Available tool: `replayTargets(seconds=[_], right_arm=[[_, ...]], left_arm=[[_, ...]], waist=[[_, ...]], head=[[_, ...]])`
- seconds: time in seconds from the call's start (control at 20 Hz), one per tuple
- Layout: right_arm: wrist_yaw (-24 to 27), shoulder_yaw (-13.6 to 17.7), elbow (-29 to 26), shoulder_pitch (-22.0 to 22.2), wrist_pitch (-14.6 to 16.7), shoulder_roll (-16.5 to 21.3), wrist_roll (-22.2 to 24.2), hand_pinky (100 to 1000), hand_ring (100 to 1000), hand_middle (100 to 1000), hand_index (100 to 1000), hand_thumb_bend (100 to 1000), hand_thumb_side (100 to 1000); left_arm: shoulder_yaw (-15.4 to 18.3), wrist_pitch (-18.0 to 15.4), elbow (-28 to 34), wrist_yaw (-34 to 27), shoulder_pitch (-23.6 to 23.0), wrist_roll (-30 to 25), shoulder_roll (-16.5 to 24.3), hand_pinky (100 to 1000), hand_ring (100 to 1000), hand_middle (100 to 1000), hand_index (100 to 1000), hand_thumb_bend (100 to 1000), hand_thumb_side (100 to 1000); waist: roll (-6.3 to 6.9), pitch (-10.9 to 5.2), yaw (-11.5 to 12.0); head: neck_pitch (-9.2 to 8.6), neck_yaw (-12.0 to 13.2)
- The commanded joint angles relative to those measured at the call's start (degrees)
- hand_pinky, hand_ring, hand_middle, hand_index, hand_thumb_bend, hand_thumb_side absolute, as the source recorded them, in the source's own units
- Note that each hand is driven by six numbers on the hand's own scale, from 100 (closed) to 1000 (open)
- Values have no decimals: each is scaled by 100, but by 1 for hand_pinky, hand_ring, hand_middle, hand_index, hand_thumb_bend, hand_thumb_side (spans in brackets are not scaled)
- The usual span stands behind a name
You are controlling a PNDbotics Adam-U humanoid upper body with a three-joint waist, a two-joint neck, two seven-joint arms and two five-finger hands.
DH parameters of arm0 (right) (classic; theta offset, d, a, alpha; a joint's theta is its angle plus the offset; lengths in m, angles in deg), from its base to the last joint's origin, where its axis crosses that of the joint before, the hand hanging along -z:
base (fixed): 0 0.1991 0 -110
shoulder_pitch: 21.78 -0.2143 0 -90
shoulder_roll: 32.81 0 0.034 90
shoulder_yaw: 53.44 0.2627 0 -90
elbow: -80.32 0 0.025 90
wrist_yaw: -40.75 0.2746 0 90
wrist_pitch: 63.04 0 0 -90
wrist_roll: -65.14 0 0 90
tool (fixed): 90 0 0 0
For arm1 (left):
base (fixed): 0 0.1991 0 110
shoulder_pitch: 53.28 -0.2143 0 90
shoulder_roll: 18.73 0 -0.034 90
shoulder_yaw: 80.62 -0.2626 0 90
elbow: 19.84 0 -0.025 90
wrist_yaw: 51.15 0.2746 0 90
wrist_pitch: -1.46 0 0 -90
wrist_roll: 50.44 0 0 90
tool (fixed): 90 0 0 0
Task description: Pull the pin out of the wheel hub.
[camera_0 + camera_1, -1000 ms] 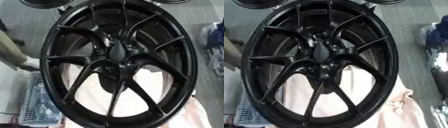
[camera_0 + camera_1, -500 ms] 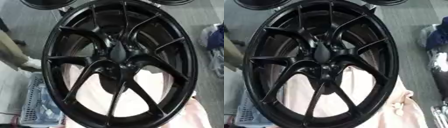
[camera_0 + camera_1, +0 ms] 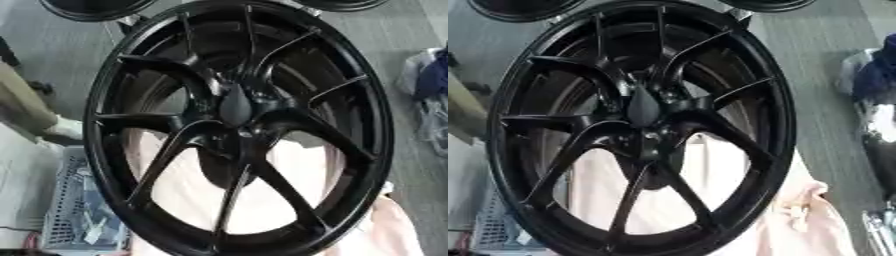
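Large black multi-spoke alloy wheel hub (image 3: 238,125) fills view, tilted, over pale pink cloth (image 3: 798,225); dark elongated pin-like piece (image 3: 234,104) at hub centre, long axis roughly vertical in view; neither hand visible, state unknowable; nearer arm cannot tell.

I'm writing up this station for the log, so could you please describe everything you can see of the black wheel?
The black wheel fills nearly the whole view, its face turned to the camera and leaning a little askew. It looks like glossy painted metal: a broad round rim joined by thin, forked spokes to a central hub, where a dark rounded piece sits. A small pale spot shows just below it. Through the openings a pale pink cloth shows behind and below. Neither robot hand is in view, and nothing visibly touches the wheel's face.
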Motion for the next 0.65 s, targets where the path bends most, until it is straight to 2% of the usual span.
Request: replayTargets(seconds=[0.05, 0.2, 0.35, 0.5, 0.65], right_arm=[[7, 65, -103, -3, 31, 180, -3, 600, 708, 629, 746, 100, 337], [6, 68, -103, -3, 47, 224, 1, 600, 708, 629, 746, 100, 332], [2, 66, -103, -18, 62, 264, 11, 601, 709, 630, 747, 100, 347], [-9, 72, -103, -44, 76, 316, 15, 603, 711, 633, 749, 100, 316], [-4, 87, -103, -85, 92, 354, 0, 604, 713, 635, 750, 100, 312]], left_arm=[[61, 82, 300, -161, -21, 362, 184, 798, 764, 622, 754, 100, 635], [73, 152, 905, -601, -266, 892, 203, 771, 706, 555, 710, 100, 621], [81, 228, 1922, -1155, -716, 1477, 165, 763, 679, 565, 707, 100, 618], [124, 356, 3209, -1738, -1294, 2087, -82, 764, 676, 596, 726, 100, 636], [114, 599, 4356, -2036, -1871, 2584, -509, 761, 669, 591, 725, 100, 649]], waist=[[1, -188, 12], [-16, -190, 43], [-40, -180, 80], [-65, -175, 96], [-87, -170, 84]], head=[[-42, 13], [-40, 3], [-47, 1], [-55, 11], [-68, 38]])
